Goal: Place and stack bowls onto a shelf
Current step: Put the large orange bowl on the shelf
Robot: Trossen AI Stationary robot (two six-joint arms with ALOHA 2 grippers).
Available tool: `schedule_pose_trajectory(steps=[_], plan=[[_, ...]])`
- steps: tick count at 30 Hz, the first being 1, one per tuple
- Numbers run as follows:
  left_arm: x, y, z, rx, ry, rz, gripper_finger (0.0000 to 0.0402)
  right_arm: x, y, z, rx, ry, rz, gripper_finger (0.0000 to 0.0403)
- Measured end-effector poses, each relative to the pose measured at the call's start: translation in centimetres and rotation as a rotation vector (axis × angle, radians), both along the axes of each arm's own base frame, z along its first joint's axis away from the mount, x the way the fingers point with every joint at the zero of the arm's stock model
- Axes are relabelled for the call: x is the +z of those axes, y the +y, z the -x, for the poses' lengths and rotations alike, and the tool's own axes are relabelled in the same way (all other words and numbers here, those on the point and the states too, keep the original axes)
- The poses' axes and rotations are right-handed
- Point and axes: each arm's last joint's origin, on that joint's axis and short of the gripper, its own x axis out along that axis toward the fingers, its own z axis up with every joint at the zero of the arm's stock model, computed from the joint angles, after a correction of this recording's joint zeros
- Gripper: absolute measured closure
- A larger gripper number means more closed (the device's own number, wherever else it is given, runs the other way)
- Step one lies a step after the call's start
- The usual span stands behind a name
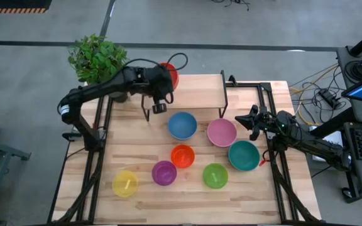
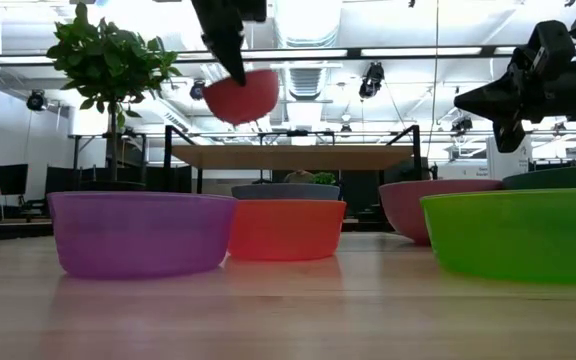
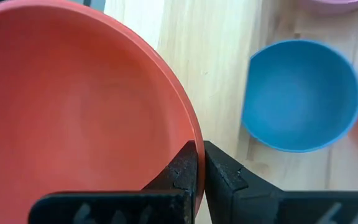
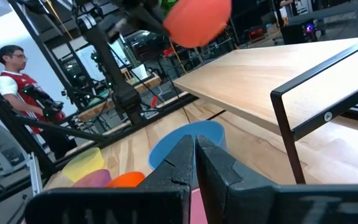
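Observation:
My left gripper (image 1: pixel 161 80) is shut on the red bowl (image 1: pixel 170 74) and holds it in the air over the left end of the shelf (image 1: pixel 193 91). In the low view the red bowl (image 2: pixel 243 95) hangs above the shelf board (image 2: pixel 293 157). On the table in front of the shelf stand the blue (image 1: pixel 182 125), pink (image 1: pixel 221 132), teal (image 1: pixel 244 155), orange (image 1: pixel 182 156), purple (image 1: pixel 164 172), green (image 1: pixel 215 176) and yellow (image 1: pixel 125 183) bowls. My right gripper (image 1: pixel 251 120) is shut and hovers next to the pink bowl, near the shelf's right end, touching nothing. My left gripper (image 3: pixel 199 146) pinches the red bowl's rim (image 3: pixel 188 124), one finger inside the bowl and one outside. The fingers come from above. The bowl is lifted clear and hangs tilted below the gripper, above the shelf board.
A potted plant (image 1: pixel 96 58) stands at the table's far left corner, behind the left arm. Black frame rails run along both table sides. A person (image 4: pixel 17 68) stands in the room beyond the table. Bare wood lies along the near edge (image 1: pixel 187 210).

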Motion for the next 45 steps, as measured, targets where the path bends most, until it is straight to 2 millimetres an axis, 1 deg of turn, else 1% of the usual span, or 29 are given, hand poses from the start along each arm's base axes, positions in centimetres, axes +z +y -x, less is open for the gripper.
schedule_pose_trajectory(steps=[5, 13, 17, 22, 32, 39, 45], plan=[[-1.8, 1.3, -0.6, 0.038, 0.083, 0.035, 0.0402, 0.0, 0.0, 0.0, 0.0, 0.003, 0.003, 0.0394], [-3.8, 1.9, -1.6, 0.045, 0.161, 0.063, 0.0402, 0.0, 0.0, 0.0, 0.0, 0.006, 0.008, 0.0394], [-4.3, 2.0, -1.9, 0.04, 0.177, 0.066, 0.0402, -0.1, 0.0, 0.0, 0.0, 0.007, 0.007, 0.0394], [-4.3, 2.0, -1.9, 0.04, 0.179, 0.066, 0.0398, -0.1, 0.0, 0.0, 0.0, 0.008, 0.008, 0.0394], [-4.3, 2.0, -1.9, 0.041, 0.177, 0.066, 0.036, -0.2, 0.0, 0.0, -0.001, 0.02, 0.005, 0.0394], [-4.1, 2.0, -1.9, 0.021, 0.18, 0.056, 0.0316, -0.2, 0.0, 0.0, -0.001, 0.02, 0.005, 0.0394], [-3.2, 1.9, -1.3, 0.03, 0.18, -0.014, 0.0272, -0.2, 0.0, 0.0, -0.001, 0.019, 0.003, 0.0394]])
